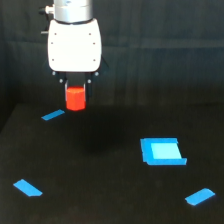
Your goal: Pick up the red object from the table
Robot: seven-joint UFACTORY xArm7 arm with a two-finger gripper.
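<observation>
1. Nearest the camera, two blue tape strips lie flat on the table [100, 200]: one [28, 188] toward the exterior view's left, one [199, 196] toward its right. Both are well apart from me and from each other.

2. Farther back, right of the middle, a blue rectangular patch [161, 151] sits flat on the black surface. It is not what I am after, and it is well off to the side of my position.

3. Farther still, a third short tape strip [53, 115] lies to the left, appearing just below and beside my hand in this view.

4. At the back, my gripper [76, 95] hangs from the white arm housing [74, 44]. My two fingers are drawn in close on the red object [76, 98], which sits between them with its lower part showing beneath the tips.

5. I judge the block to be clear of the table, since dark space shows beneath it, though from this single view I cannot be sure how high it is.

6. I hold it squarely between the fingers so it hangs upright and will not tip. Nothing stands in my way; every blue piece lies flat.
</observation>
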